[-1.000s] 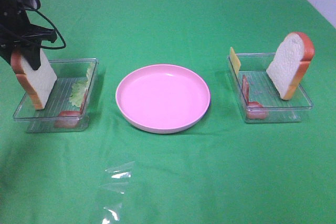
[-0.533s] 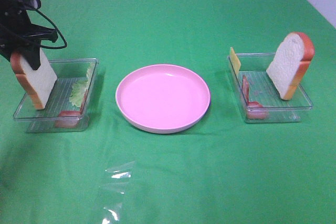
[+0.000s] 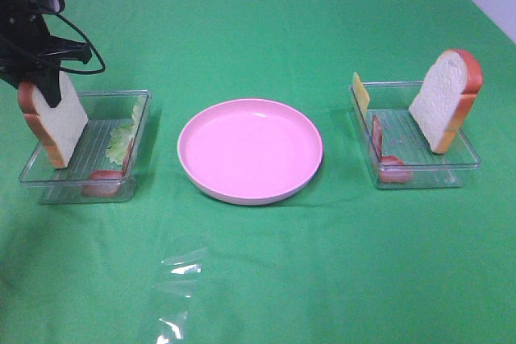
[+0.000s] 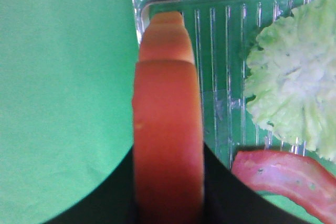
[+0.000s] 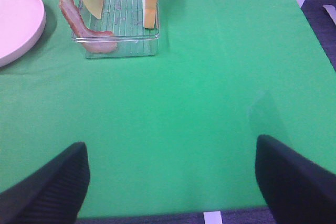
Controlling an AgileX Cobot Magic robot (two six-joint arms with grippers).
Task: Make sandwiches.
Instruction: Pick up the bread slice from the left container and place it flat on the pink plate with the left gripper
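Two clear trays sit on a green cloth (image 3: pixel 322 263) with one empty pink plate (image 3: pixel 250 151) between them. The left tray (image 3: pixel 81 187) holds one bread slice, one lettuce leaf (image 3: pixel 121 141) and one bacon strip (image 3: pixel 102 176). This left bread slice (image 3: pixel 55 126) stands on edge at the tray's outer end. The left gripper (image 4: pixel 168 195) comes down over its top, and the wrist view shows a black finger pressed against each face of the slice, so the jaws are clamped on it. The right tray (image 3: pixel 427 179) also holds three things. A right bread slice (image 3: pixel 443 102) leans on edge against its outer side. One yellow cheese slice (image 3: pixel 359 92) stands at the far inner corner. A second bacon strip (image 3: pixel 387 159) lies along the inner wall and curls over the front rim. The right gripper (image 5: pixel 170 145) hangs over bare cloth well apart from that tray, its two fingers spread wide with nothing between them. One scrap of clear plastic film (image 3: pixel 177 279) lies on the cloth in front of the plate.
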